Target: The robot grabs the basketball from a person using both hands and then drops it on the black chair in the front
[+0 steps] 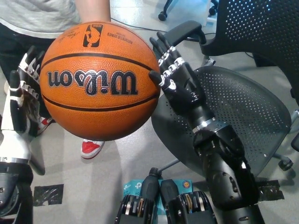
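head view: the big orange rubber basketball (99, 79) sits right between both open hands, held from above by a person's arm (93, 9). white left hand (21, 109) and black right hand (175, 77) look equally close.

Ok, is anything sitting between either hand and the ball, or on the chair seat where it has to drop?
Nothing visible. The left hand and right hand flank the basketball with fingers spread, nothing between either palm and it. A person holds it from behind. The black chair seat shows nothing on it, though the right arm covers part.
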`<action>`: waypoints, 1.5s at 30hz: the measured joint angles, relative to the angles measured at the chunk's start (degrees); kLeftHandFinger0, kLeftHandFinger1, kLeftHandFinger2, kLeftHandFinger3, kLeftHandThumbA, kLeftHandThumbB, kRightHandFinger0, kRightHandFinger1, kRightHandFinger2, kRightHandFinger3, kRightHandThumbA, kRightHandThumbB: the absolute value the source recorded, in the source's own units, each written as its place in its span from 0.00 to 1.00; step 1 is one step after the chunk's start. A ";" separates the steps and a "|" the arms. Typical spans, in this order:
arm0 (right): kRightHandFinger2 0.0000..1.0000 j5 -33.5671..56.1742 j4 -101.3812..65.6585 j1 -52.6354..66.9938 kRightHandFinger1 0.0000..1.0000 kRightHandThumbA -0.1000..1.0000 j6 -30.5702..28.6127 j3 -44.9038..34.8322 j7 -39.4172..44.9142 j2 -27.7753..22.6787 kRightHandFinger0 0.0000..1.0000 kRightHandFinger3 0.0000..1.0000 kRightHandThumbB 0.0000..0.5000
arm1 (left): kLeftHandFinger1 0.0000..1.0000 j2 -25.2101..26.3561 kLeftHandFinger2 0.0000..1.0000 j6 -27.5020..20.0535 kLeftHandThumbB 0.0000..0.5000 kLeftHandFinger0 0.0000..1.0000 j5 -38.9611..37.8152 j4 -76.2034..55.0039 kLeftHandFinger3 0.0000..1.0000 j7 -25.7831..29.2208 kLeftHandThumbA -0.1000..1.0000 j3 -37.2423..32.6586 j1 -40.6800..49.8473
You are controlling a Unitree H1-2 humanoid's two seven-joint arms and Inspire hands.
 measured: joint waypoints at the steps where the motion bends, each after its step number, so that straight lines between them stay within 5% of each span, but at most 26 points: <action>1: 1.00 -0.82 0.77 0.03 1.00 1.00 -0.55 0.33 -0.16 0.00 1.00 1.00 0.82 | 1.00 -0.16 1.00 -0.25 0.10 1.00 0.25 0.05 1.00 0.11 1.00 -0.10 0.00; 3: 1.00 -2.59 2.25 0.09 1.00 1.00 -1.81 1.03 -0.66 0.04 1.00 1.00 0.82 | 1.00 -0.22 1.00 -0.48 0.23 1.00 1.35 0.13 1.00 0.46 1.00 -0.91 0.00; 5: 1.00 -4.46 5.29 0.21 1.00 1.00 -4.47 1.68 -1.67 0.68 1.00 1.00 0.80 | 1.00 -0.40 1.00 -0.24 0.24 1.00 3.68 0.60 1.00 1.50 1.00 -2.17 0.12; 6: 1.00 -5.11 6.17 0.30 1.00 1.00 -5.54 1.81 -2.02 0.96 1.00 1.00 0.64 | 1.00 -0.47 1.00 -0.09 0.27 1.00 4.53 0.98 1.00 2.11 1.00 -2.42 0.26; 10: 1.00 -8.09 10.75 0.38 1.00 1.00 -11.47 2.11 -4.20 2.92 1.00 1.00 0.62 | 1.00 -1.24 1.00 1.57 0.29 1.00 7.72 2.43 1.00 4.54 1.00 -3.70 0.82; 15: 1.00 -11.21 12.40 1.56 1.00 1.00 -17.12 2.91 -7.41 5.08 1.00 1.00 0.57 | 1.00 -1.68 1.00 1.96 0.26 1.00 10.60 4.37 1.00 7.69 1.00 -5.30 0.81; 17: 1.00 -12.13 13.04 1.65 1.00 1.00 -18.76 3.11 -8.49 5.23 1.00 1.00 0.45 | 1.00 -1.68 1.00 1.74 0.12 1.00 11.49 4.91 1.00 8.51 1.00 -6.00 0.77; 24: 1.00 -15.65 13.24 1.60 1.00 1.00 -21.90 3.84 -13.75 5.27 1.00 1.00 0.38 | 1.00 -2.00 1.00 0.91 0.04 1.00 12.38 7.65 1.00 10.09 1.00 -8.09 0.55; 37: 1.00 -17.31 6.63 1.51 1.00 1.00 -19.34 4.19 -20.38 4.07 1.00 1.00 0.56 | 1.00 -2.04 1.00 4.39 0.23 1.00 13.91 7.97 1.00 11.34 1.00 -11.22 -4.04; 42: 1.00 -17.31 1.82 0.27 1.00 1.00 -16.29 3.89 -21.41 1.87 1.00 1.00 0.45 | 1.00 -2.18 1.00 6.66 0.23 1.00 14.27 7.97 1.00 11.33 1.00 -12.53 -8.27; 45: 1.00 -17.30 -0.80 -1.46 1.00 1.00 -14.98 2.88 -22.36 0.45 1.00 1.00 0.51 | 1.00 -2.42 1.00 7.93 0.25 1.00 15.00 8.00 1.00 11.42 1.00 -13.66 -11.44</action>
